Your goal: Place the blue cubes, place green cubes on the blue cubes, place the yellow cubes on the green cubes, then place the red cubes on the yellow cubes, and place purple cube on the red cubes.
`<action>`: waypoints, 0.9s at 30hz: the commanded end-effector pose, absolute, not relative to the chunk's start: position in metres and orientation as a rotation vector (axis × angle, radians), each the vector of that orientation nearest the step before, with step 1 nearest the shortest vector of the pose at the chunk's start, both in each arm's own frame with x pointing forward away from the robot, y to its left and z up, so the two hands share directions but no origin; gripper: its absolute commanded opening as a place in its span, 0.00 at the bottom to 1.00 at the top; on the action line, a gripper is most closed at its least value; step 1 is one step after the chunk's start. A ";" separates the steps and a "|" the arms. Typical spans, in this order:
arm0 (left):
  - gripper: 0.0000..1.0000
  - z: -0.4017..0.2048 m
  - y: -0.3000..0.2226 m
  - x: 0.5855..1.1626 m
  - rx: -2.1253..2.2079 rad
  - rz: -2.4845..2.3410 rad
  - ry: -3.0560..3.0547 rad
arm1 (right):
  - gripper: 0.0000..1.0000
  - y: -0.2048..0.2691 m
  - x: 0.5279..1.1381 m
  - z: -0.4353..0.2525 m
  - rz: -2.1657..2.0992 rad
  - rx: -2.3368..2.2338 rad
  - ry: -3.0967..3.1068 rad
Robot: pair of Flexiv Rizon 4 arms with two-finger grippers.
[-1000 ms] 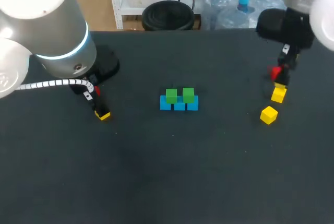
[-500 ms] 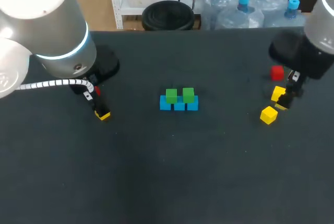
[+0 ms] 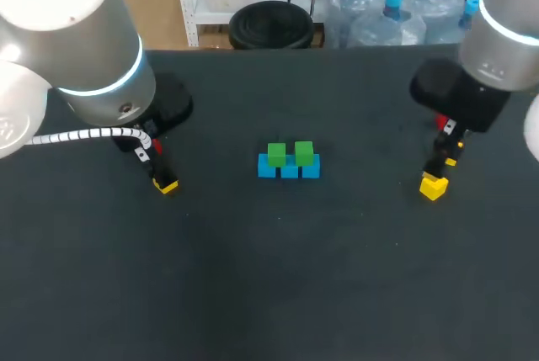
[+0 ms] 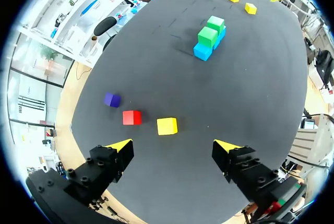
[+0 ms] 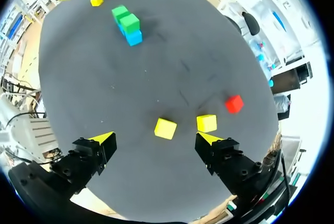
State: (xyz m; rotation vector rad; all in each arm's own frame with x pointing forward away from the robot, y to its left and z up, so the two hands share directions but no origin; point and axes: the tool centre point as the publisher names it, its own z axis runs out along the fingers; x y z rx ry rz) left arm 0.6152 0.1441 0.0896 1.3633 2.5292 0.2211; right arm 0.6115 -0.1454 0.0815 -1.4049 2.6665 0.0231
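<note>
A row of blue cubes (image 3: 289,169) lies mid-table with two green cubes (image 3: 276,155) on top. My left gripper (image 4: 173,145) hangs open above the table's left side. A yellow cube (image 4: 167,126) lies just ahead between its fingers, with a red cube (image 4: 131,117) and a purple cube (image 4: 111,99) beside it. My right gripper (image 5: 155,139) is open over the right side. One yellow cube (image 5: 165,128) sits between its fingers. A second yellow cube (image 5: 206,123) and a red cube (image 5: 234,103) lie further out. In the head view the right gripper (image 3: 438,166) hovers above the near yellow cube (image 3: 433,187).
The dark table (image 3: 278,277) has wide bare room in front of the stack. My left arm's big body (image 3: 84,50) covers the back left corner and hides the red and purple cubes in the head view.
My right arm came down and shifted a little to hover over the nearer yellow cube. The left arm and all the cubes stayed put.
</note>
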 end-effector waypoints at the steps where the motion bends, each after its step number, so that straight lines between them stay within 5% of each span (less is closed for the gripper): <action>1: 1.00 0.090 0.145 0.617 1.368 0.216 2.530 | 1.00 -0.148 0.620 0.069 0.038 -1.395 2.708; 27: 1.00 0.090 0.145 0.617 1.368 0.216 2.530 | 1.00 -0.149 0.613 0.021 0.165 -1.308 2.791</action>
